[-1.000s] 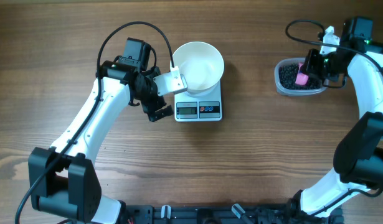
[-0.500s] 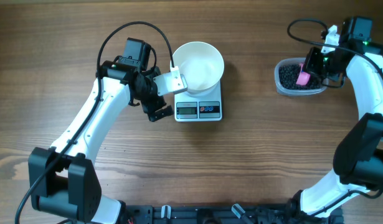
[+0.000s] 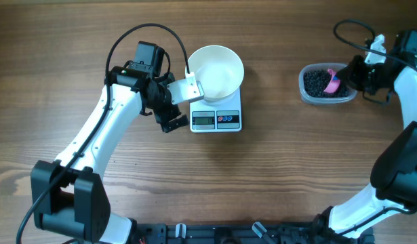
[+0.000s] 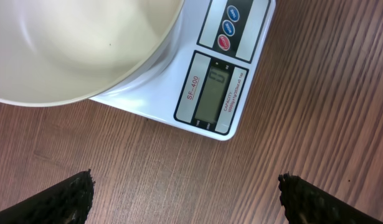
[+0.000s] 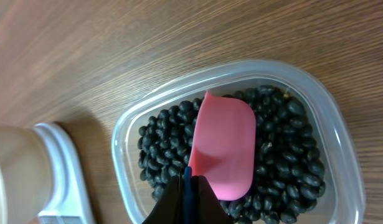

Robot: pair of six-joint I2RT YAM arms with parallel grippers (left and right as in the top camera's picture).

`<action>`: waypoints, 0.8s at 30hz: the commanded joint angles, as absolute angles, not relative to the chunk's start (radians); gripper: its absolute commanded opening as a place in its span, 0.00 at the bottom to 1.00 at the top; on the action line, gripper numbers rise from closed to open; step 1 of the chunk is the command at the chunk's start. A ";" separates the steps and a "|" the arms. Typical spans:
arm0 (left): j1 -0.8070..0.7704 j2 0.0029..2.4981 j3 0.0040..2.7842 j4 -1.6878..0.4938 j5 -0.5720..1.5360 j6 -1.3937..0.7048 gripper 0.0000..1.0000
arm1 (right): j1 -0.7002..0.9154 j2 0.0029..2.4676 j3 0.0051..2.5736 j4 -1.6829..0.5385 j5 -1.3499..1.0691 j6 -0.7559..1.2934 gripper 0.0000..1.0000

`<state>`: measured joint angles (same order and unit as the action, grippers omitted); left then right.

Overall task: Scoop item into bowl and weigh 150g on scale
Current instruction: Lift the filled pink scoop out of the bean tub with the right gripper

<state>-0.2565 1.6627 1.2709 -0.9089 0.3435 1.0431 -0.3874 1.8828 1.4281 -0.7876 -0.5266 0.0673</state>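
At the right edge of the overhead view, the right gripper (image 3: 352,74) is clamped tight on the handle of a pink scoop (image 5: 222,146). The scoop's blade lies on top of the black beans (image 5: 284,155) inside a clear plastic tub (image 5: 340,130), and beans show on every side of it. At upper centre, the white bowl (image 3: 216,70) sits on the scale (image 3: 225,120), well apart from the tub. The left gripper (image 4: 188,196) hovers just left of the scale, jaws spread wide and holding nothing.

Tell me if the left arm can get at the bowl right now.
Probably yes: the left gripper is open beside the scale, the bowl sits close by on it, and nothing lies between.
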 commanded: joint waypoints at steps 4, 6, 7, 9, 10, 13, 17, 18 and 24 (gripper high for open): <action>-0.255 1.666 1.275 -0.910 0.370 1.063 1.00 | -0.426 1.927 1.396 -0.805 -0.686 0.021 0.04; -0.255 1.666 1.275 -0.910 0.370 1.063 1.00 | -0.445 1.927 1.396 -0.805 -0.698 0.001 0.04; -0.255 1.666 1.275 -0.910 0.370 1.063 1.00 | -0.459 1.927 1.396 -0.805 -0.729 -0.014 0.04; -0.255 1.666 1.275 -0.910 0.370 1.063 1.00 | -0.489 1.927 1.396 -0.805 -0.799 -0.026 0.04; -0.255 1.666 1.275 -0.910 0.370 1.063 1.00 | -0.501 1.927 1.396 -0.805 -0.815 -0.026 0.04; -0.255 1.666 1.275 -0.910 0.370 1.063 1.00 | -0.534 1.927 1.396 -0.813 -0.818 -0.025 0.04; -0.255 1.666 1.275 -0.910 0.370 1.063 1.00 | -0.575 1.927 1.396 -0.819 -0.847 -0.026 0.05; -0.255 1.666 1.275 -0.910 0.370 1.063 1.00 | -0.585 1.927 1.396 -0.819 -0.864 -0.026 0.05; -0.255 1.666 1.275 -0.910 0.370 1.063 1.00 | -0.664 1.927 1.396 -0.824 -0.950 -0.019 0.09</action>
